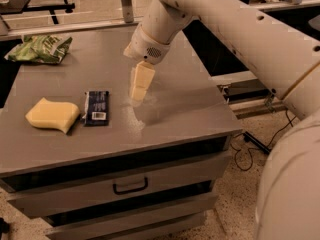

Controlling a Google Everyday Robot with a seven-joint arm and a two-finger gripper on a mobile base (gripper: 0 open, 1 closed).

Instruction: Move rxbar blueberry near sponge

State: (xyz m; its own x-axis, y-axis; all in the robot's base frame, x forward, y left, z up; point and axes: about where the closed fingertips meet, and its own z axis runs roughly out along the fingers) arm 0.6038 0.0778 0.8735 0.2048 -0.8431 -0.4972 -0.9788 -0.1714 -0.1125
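The rxbar blueberry (96, 107), a flat dark navy wrapper with a white label patch, lies flat on the grey cabinet top (190, 109), right beside the sponge (52, 115), a thick pale yellow foam block with wavy edges at the left front. My gripper (139, 90) hangs above the top to the right of the bar, clear of it and holding nothing. Its pale yellow fingers (142, 81) point down.
A crinkled green chip bag (41, 49) lies at the back left corner of the top. The cabinet has drawers below with a dark handle (130, 186). My arm (240, 29) spans the upper right. Table legs and floor lie behind.
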